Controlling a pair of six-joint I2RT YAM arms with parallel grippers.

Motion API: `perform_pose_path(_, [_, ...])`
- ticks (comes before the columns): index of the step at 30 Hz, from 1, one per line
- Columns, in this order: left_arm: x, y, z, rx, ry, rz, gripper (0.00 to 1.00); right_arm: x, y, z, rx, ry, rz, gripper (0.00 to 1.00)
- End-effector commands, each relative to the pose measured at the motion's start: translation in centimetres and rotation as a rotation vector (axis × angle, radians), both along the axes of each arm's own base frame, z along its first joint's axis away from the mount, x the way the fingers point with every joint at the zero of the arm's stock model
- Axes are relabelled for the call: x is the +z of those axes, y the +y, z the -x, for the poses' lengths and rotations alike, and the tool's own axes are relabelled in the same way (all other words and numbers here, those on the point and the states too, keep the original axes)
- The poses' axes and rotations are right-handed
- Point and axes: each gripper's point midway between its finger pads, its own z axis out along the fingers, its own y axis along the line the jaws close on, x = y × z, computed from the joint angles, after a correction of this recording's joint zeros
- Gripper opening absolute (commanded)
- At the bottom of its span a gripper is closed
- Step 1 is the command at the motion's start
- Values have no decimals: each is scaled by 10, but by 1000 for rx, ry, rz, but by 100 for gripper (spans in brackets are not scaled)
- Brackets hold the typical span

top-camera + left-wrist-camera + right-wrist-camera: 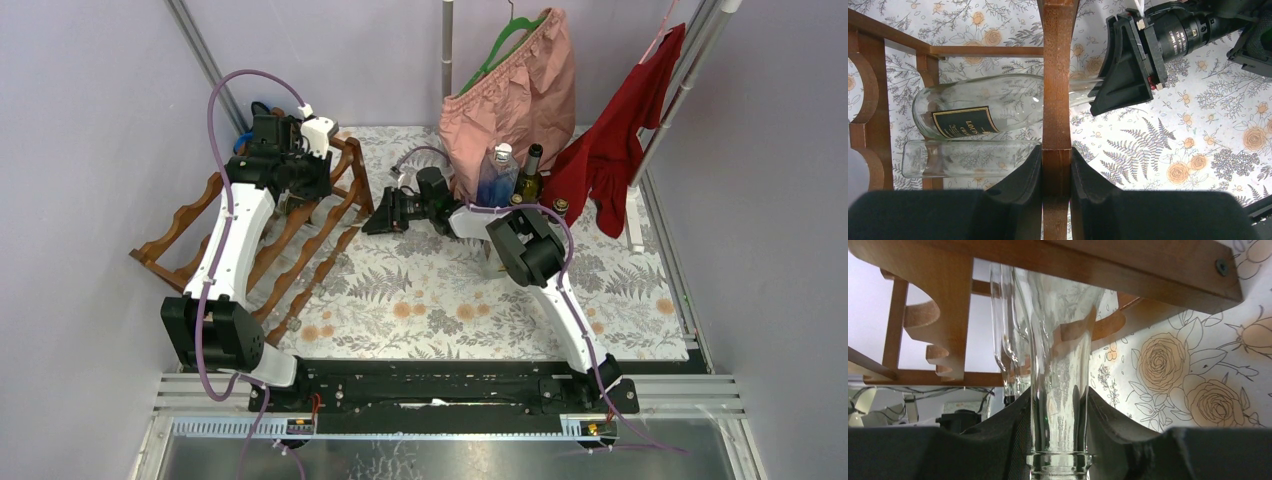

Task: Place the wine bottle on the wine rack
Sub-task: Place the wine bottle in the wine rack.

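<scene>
Jaws of left gripper (1056,172) clenched on wine rack (1057,75) rail; right gripper (1058,405) grasped wine bottle (983,112) neck; bottle lay horizontal, centre-left of left wrist view, body inside rack, right arm nearer.

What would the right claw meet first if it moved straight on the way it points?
Probably the wine rack: its rail stands just ahead of the right claw, which grips the wine bottle by its neck.
</scene>
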Motion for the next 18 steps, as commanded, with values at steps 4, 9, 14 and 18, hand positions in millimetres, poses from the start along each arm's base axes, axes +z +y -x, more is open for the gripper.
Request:
perform_pose_path(4, [-19,-10,31,0,162,51,13,122,8,-29,-143,-133,-244,0])
perform_pose_path(9, [-19,-11,30,-1,165,56,13,129,12,-27,-150,-124,-275,0])
perform_pose_path(14, [-18,-11,30,0,165,57,13,140,11,-23,-152,-111,-325,0])
perform_pose_path(18, [-17,-11,29,1,162,58,13,147,10,-17,-139,-105,-365,0])
